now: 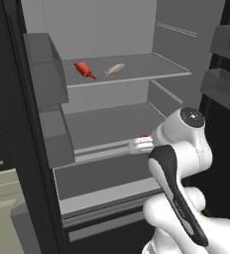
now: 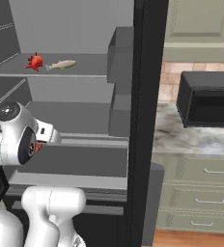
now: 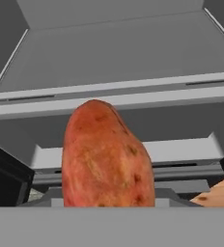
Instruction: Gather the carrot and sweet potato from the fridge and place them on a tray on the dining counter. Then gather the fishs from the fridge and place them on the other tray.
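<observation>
The fridge (image 1: 112, 30) stands open in front of me. A reddish-brown sweet potato (image 3: 106, 157) sits big and upright close to the hand camera, and my gripper (image 1: 138, 146) is shut on it in front of the middle shelf; a sliver of it shows at the hand (image 2: 38, 146). On the upper shelf lie the two fishs, a red one (image 1: 85, 70) and a pale one (image 1: 115, 69), also seen as red (image 2: 35, 62) and pale (image 2: 61, 64). My fingertips are in view. The carrot, the trays and the dining counter are out of view.
Door bins (image 1: 45, 64) jut out on the left door and more bins (image 1: 226, 47) on the right one. The black door edge (image 2: 147, 120) stands right of the arm. Beyond it a dark microwave (image 2: 208, 99) rests on a veined counter (image 2: 176, 137) over green cabinets.
</observation>
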Available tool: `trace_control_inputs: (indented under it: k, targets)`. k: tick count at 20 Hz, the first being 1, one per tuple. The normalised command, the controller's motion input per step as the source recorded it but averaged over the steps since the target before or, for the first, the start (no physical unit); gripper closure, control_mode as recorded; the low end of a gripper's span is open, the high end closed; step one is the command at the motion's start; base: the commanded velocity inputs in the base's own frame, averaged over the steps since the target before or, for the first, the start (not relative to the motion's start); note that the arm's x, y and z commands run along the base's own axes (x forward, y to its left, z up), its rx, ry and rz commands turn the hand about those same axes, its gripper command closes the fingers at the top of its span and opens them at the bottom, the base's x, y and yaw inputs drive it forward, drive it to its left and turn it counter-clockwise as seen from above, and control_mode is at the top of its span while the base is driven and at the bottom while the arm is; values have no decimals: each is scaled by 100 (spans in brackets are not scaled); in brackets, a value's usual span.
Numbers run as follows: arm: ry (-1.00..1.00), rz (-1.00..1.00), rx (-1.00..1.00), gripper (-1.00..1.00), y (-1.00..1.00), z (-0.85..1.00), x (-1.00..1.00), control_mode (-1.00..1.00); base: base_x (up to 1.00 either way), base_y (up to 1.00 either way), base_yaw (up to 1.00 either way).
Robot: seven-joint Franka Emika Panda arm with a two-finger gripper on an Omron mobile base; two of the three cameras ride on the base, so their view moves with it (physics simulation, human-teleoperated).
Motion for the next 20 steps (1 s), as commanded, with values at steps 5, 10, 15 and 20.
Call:
trace_control_inputs:
  k: [5,10,15,20]
  targets:
    - [0,0,0,100,4,-4,-8,-100,0,0,0]
    - [0,0,0,100,2,-7,-11,100,-65,1,-2]
    - [0,0,0,100,0,0,0,100,-77,0,-7]
    - [0,0,0,100,0,0,0,100,-87,0,-9]
